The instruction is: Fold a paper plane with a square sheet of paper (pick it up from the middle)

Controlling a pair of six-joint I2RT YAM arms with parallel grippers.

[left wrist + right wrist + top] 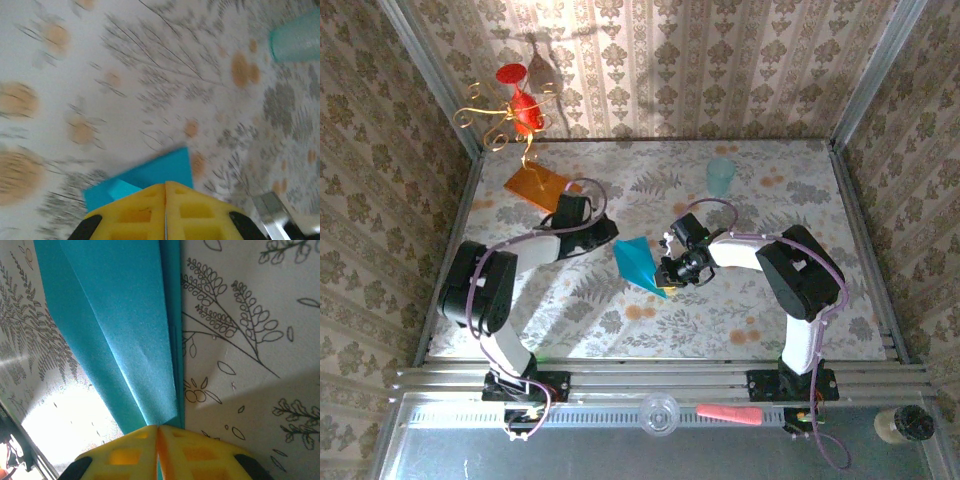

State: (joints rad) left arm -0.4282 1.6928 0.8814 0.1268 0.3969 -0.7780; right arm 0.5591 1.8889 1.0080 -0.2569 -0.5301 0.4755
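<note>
The square sheet of paper [638,260] is teal-blue and folded into a pointed, dart-like paper plane at mid-table, its tip toward the near edge. My left gripper [610,232] is at its far left corner and my right gripper [670,272] at its right side. In the left wrist view the yellow fingers [165,186] are pressed together over the paper [160,167], which stays sharp against a blurred table. In the right wrist view my gripper [157,429] is part open around the long folded layers [130,330], with teal showing in the seam.
A pale mint cup [721,176] [297,42] stands at the back right of the flowered table. An orange slab [538,185] lies at the back left below a red and gold wire ornament [517,110]. Patterned walls and metal rails enclose the table.
</note>
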